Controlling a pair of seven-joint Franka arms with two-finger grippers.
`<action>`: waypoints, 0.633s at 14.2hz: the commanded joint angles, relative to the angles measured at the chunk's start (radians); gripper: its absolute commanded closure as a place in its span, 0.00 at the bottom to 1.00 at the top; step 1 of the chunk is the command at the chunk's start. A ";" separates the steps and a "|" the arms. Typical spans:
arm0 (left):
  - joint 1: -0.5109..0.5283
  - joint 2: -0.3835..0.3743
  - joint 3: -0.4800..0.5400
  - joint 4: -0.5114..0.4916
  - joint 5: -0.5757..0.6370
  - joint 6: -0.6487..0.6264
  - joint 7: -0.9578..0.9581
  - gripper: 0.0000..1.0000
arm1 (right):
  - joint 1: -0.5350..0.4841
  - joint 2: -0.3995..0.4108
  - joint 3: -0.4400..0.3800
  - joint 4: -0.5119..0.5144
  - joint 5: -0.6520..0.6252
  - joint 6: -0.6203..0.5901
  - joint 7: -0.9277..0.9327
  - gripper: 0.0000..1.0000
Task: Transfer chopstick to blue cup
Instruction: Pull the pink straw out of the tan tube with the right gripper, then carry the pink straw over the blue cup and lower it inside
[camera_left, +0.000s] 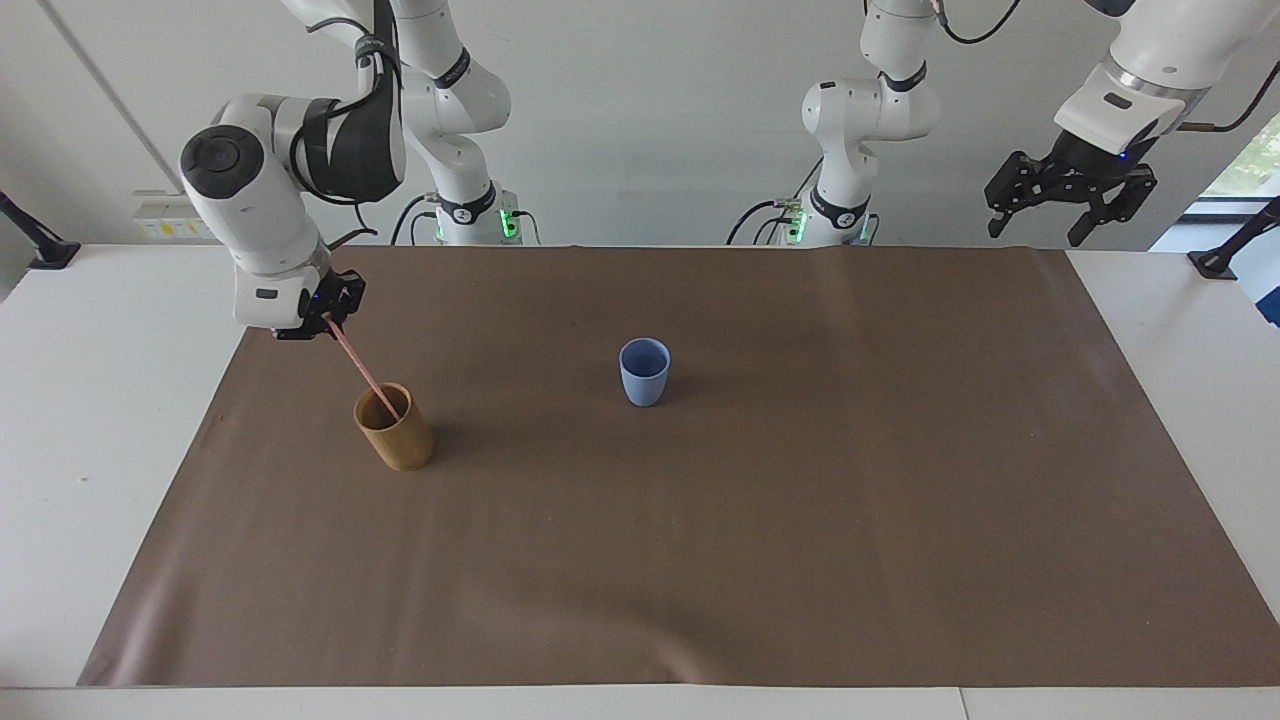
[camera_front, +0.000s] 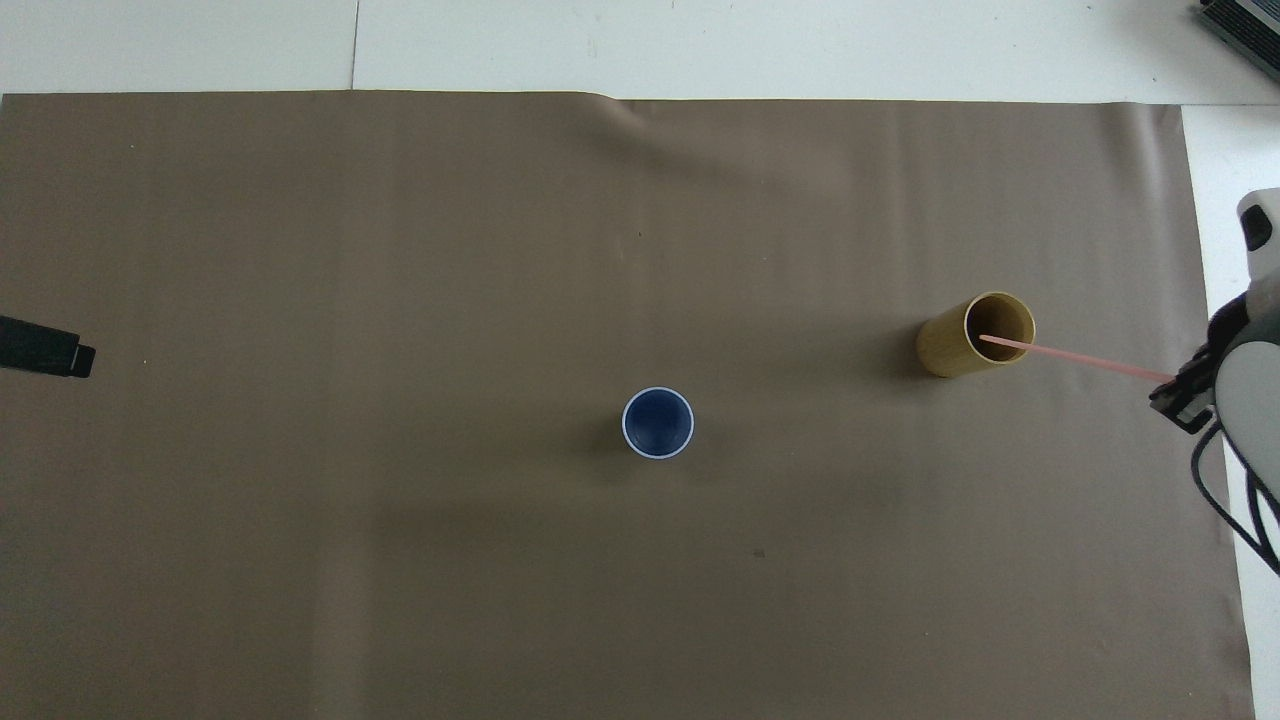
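Observation:
A thin pale-pink chopstick (camera_left: 358, 371) (camera_front: 1080, 359) slants up out of an ochre-brown cup (camera_left: 397, 431) (camera_front: 966, 337), its lower end still inside the cup's mouth. My right gripper (camera_left: 331, 316) (camera_front: 1172, 383) is shut on the chopstick's upper end, above and to the side of that cup. The light-blue cup (camera_left: 644, 371) (camera_front: 657, 423) stands upright mid-mat, with nothing in it. My left gripper (camera_left: 1070, 205) hangs open, high over the mat's corner at the left arm's end; in the overhead view only a dark tip (camera_front: 45, 346) of it shows.
A brown mat (camera_left: 800, 520) (camera_front: 400, 250) covers most of the white table. The ochre-brown cup stands toward the right arm's end, a little farther from the robots than the blue cup. Both arm bases stand at the robots' edge of the table.

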 joint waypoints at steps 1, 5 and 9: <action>0.010 -0.020 -0.009 -0.021 0.019 -0.004 0.011 0.00 | -0.003 -0.014 0.013 0.091 -0.048 -0.130 0.009 1.00; 0.010 -0.020 -0.007 -0.021 0.019 -0.004 0.011 0.00 | 0.056 -0.030 0.036 0.145 -0.157 -0.207 0.012 1.00; 0.010 -0.020 -0.007 -0.021 0.019 -0.002 0.011 0.00 | 0.179 -0.057 0.054 0.140 -0.151 -0.227 0.205 1.00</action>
